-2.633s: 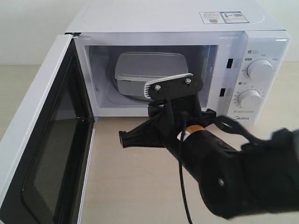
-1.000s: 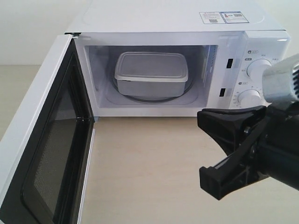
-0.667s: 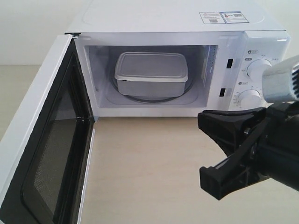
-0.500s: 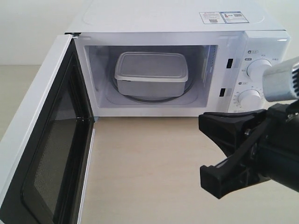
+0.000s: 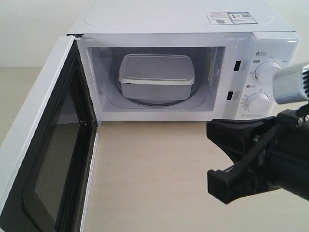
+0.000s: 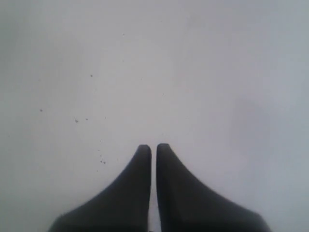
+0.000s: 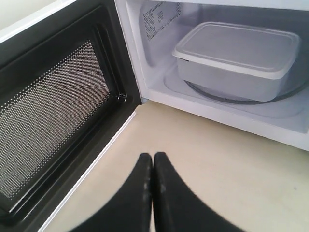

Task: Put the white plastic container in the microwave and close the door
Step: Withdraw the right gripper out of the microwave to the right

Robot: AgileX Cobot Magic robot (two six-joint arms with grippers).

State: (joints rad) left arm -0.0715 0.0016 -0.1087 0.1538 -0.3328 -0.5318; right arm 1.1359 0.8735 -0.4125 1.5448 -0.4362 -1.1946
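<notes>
Pinching nothing, right gripper (image 7: 153,156) (jaws together).

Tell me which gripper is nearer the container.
Probably right. The right gripper sits in front of the microwave, facing the container inside; the left gripper sees only a blank white surface.

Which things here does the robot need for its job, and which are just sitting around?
For the job:
- white plastic container, already inside the microwave
- door, wide open
- right gripper, shut and empty

Just there:
- upper dial
- lower dial
- stickers
- tan tabletop
</notes>
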